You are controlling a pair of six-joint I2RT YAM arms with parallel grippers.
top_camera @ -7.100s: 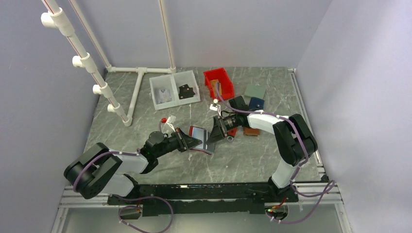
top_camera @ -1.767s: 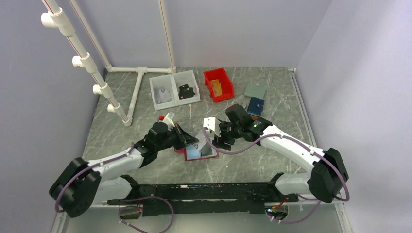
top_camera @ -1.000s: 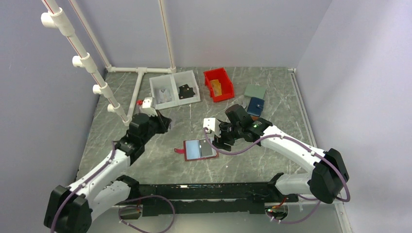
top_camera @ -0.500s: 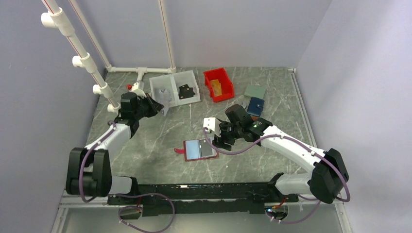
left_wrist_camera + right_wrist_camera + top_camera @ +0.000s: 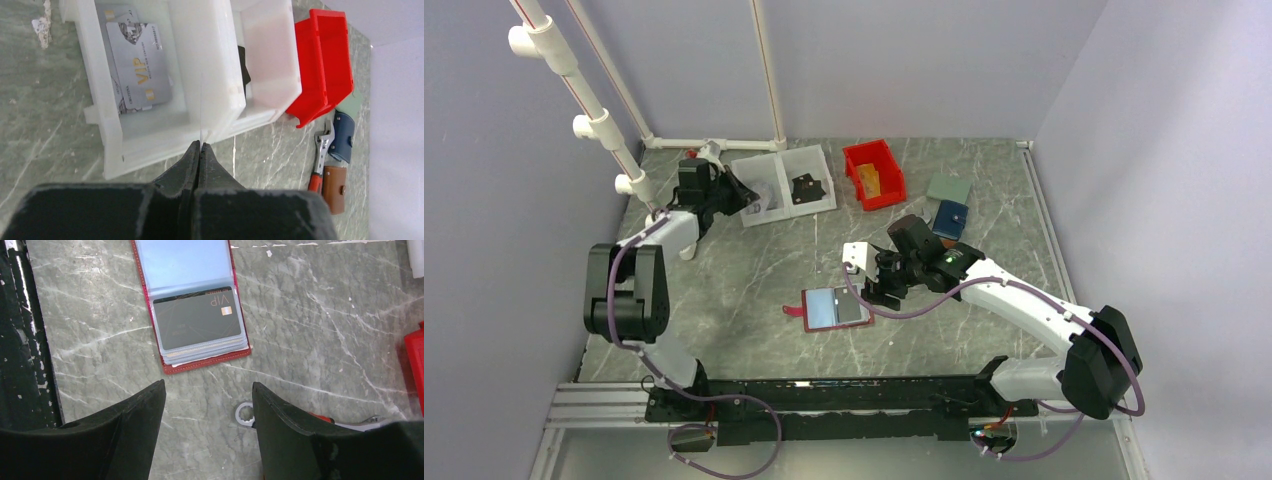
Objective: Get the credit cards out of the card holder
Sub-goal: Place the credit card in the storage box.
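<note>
Left wrist: left hand (image 5: 200,148) pinches a card (image 5: 201,112) over the tray (image 5: 112,150); right hand (image 5: 207,390) spread; holder (image 5: 182,262) not yet emptied.

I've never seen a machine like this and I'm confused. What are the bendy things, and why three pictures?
They are robots: a left arm and a right arm, bolted to a table, each ending in a two-finger gripper. One picture looks down from above; the others come from a small camera on each wrist. The left gripper is pinched shut on a thin card, seen edge-on, over a white bin holding a silver card. The right gripper is open, beside the red card holder, which lies open on the table with a dark card inside.
</note>
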